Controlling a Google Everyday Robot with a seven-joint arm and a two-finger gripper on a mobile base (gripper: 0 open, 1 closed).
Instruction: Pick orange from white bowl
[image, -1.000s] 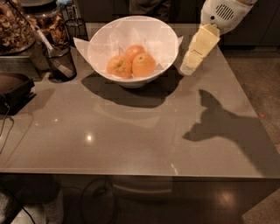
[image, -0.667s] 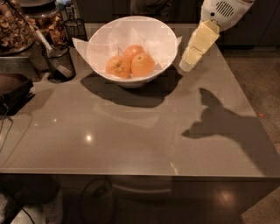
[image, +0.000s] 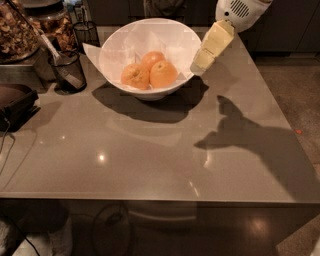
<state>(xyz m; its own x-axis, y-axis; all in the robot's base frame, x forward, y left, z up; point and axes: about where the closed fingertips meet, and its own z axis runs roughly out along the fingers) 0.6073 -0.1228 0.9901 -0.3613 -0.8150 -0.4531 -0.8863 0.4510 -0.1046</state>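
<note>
The white bowl (image: 116, 46), lined with white paper, stands at the back middle of the grey table (image: 150, 165). Three oranges lie in it. The smooth light-orange orange (image: 164, 74) is at the right front. A duller mottled one (image: 134, 76) lies to its left and a deeper reddish one (image: 152, 58) behind. My gripper (image: 201, 63), cream-coloured under a white wrist, hangs tilted just right of the bowl's right rim, above the table and outside the bowl. It holds nothing that I can see.
A black mesh cup (image: 67, 70) with a utensil stands left of the bowl. Jars and a tray of brown food (image: 17, 35) sit at the far left, with a dark object (image: 15, 102) and cable at the left edge. The arm's shadow (image: 240, 135) falls on the table's right half.
My gripper has moved left and slightly up, closer to the bowl's right rim. The bowl and oranges have not moved.
</note>
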